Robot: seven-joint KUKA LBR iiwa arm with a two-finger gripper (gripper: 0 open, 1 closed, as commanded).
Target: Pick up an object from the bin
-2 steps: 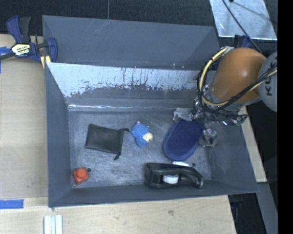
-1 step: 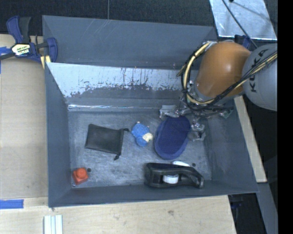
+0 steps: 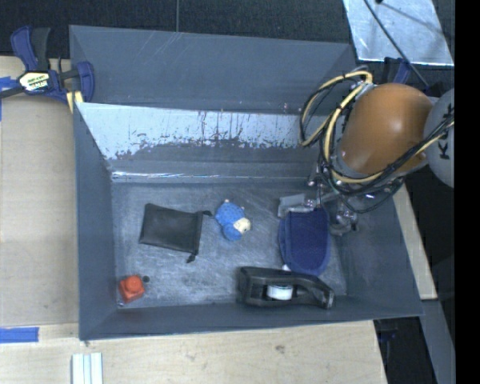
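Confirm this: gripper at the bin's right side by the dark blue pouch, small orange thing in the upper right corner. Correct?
One detail is wrong. The camera view shows the small orange thing in the lower left corner, not the upper right. The gripper is at the right side of the bin by the dark blue pouch, as stated.

Pale wood tabletop (image 3: 32,214) at left & front; black bkgd (image 3: 224,2) up top.

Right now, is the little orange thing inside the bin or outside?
Inside: the orange thing lies on the floor of the bin, in its lower-left corner.
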